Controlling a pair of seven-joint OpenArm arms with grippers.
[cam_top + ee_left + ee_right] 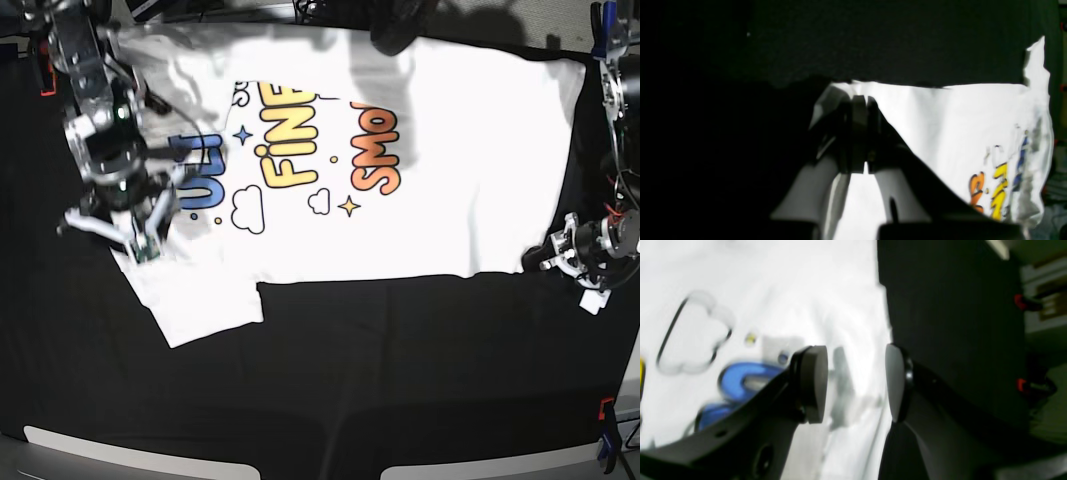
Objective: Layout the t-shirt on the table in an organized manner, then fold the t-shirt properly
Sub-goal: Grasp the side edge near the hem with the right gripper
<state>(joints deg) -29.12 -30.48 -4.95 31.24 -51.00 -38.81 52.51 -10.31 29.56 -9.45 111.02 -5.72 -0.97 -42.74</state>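
The left gripper pinches the t-shirt hem corner (likely to tension it), while the right gripper gapes empty over its sleeve edge on the table

We read the print on the front of the t-shirt, which lies partly folded on the table. In the base view, the yellow word "FiNE" is legible in the middle. The orange word beside it shows "SMO" (its remaining letters are hidden under the folded-over fabric). The blue word is partly covered, and only "UL" is clear. Both wrist views show these letters too blurred to read.
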